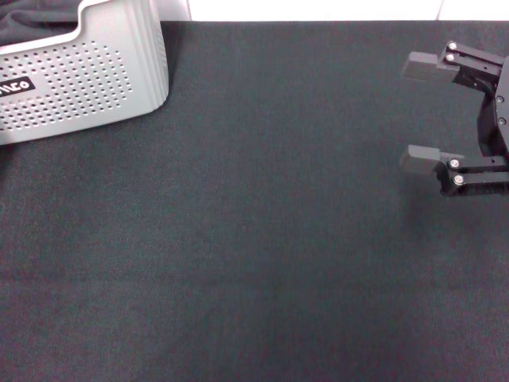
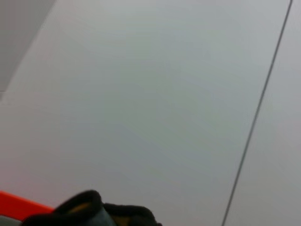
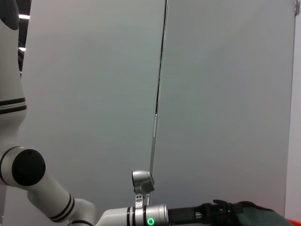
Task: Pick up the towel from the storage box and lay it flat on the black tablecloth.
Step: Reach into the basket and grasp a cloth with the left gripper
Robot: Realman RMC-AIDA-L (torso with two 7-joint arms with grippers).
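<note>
R pincer [image 1: 429, 114]: wide open, holding nothing, hovers over the far right of the worktop, fingers [image 1: 424, 66] pointing toward robot's left.
L pincer: not in head view; open/shut state can't tell. R wrist view shows the L arm [image 3: 141, 214] stretched out w/ grey-green cloth at its end.
Grey-green item: at the end of L arm, in front of a pale wall. Dark-trimmed edge [image 2: 89, 207] shows in L wrist view.
Storage box [image 1: 87, 76]: far left corner, on the cloth; dark fabric inside.
Black tablecloth [image 1: 262, 239]: covers the worktop, flat.
</note>
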